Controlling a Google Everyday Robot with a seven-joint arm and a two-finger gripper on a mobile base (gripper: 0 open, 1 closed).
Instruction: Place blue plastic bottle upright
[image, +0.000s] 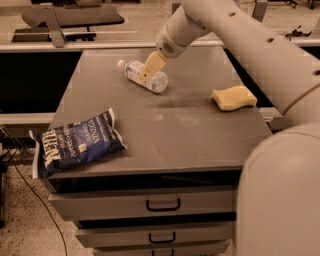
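Cabinet top holds the blue plastic bottle lying flat, with the gripper over its middle, fully open; next, grasp and tip upright.

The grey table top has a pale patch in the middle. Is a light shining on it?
Camera view: likely yes, the pale patch on the grey table top looks like overhead light reflecting, though that is not certain; shadows are faint, even under the yellow sponge; the tan gripper hangs over the clear bluish plastic bottle lying on its side.
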